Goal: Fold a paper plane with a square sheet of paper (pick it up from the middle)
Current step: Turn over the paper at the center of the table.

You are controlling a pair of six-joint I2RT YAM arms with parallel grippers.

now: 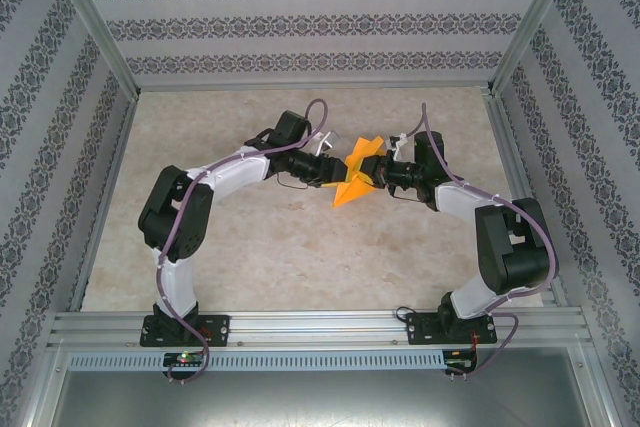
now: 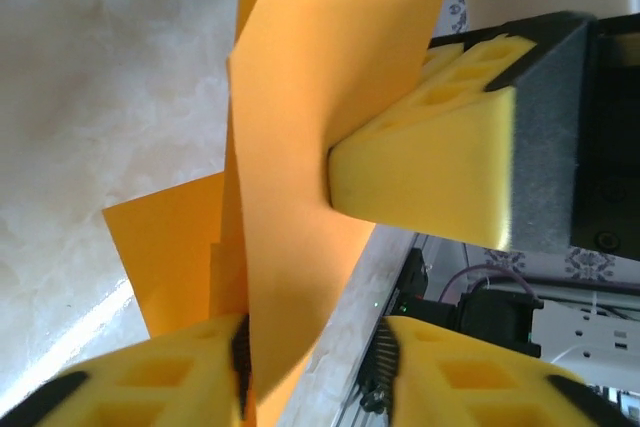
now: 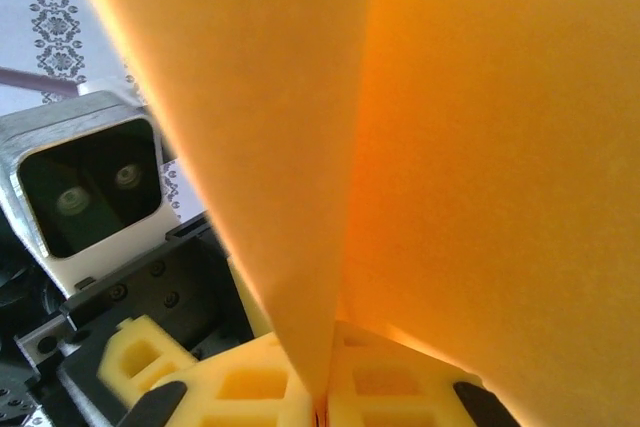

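Observation:
The orange-yellow paper, folded into a pointed dart like a paper plane, hangs above the table's middle between both arms, tip toward the near side. My right gripper is shut on it; in the right wrist view the fingers pinch a folded edge of the paper at the gripper. My left gripper stands open around the paper, whose sheet lies against one finger with a gap to the other. A right finger presses the paper from the side.
The marble-patterned table lies below, walled in by patterned panels. An aluminium rail runs along the near edge with both arm bases on it. The left wrist camera housing sits close to my right gripper.

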